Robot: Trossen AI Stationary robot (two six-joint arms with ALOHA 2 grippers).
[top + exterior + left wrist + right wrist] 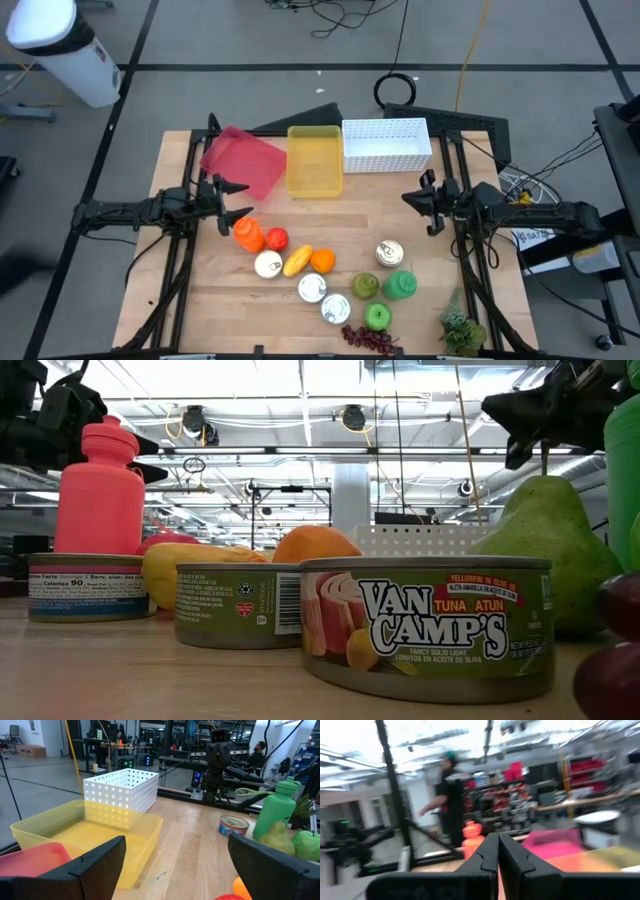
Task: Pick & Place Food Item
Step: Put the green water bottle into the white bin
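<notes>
Left pincer (222, 204) gapes; tuna can (430, 625) reads "Van Camp's".

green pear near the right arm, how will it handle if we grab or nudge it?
The green pear stands upright on a rounded base, so a nudge would probably tip it and let it roll. Its smooth, tapering skin may slip in a pincer unless it is held at the wide belly. The green bottle stands close by, so a push could knock that too.

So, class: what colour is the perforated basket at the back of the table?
White. The perforated basket shows best in the high view, beside the yellow bin.
</notes>
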